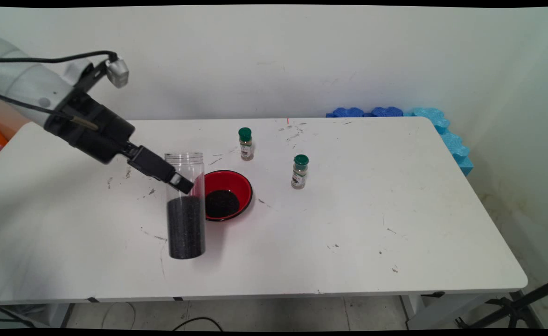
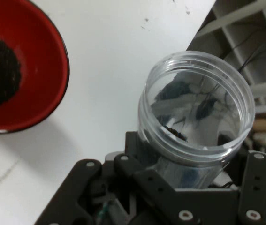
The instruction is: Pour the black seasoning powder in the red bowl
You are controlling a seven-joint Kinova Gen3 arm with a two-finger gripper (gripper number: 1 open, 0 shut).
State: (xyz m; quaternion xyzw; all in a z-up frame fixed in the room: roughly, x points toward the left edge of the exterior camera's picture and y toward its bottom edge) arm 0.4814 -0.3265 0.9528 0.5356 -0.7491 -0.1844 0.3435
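I have the clear plastic jar [image 1: 186,205] clamped between my fingers, my gripper [image 1: 180,183] closed on its wall partway up, above the dark fill. The jar stands upright, its lower half packed with black grains; whether its base touches the white table [image 1: 348,224] or hangs just above it I cannot tell. Its lid is off, and in the hand view its open mouth [image 2: 198,101] faces the camera. Just beside it sits the red bowl [image 1: 229,183], already holding a heap of the same black grains [image 1: 222,204]. Beyond the bowl stand two green-capped spice bottles, one [image 1: 245,143] farther back, the other [image 1: 300,171] to its right.
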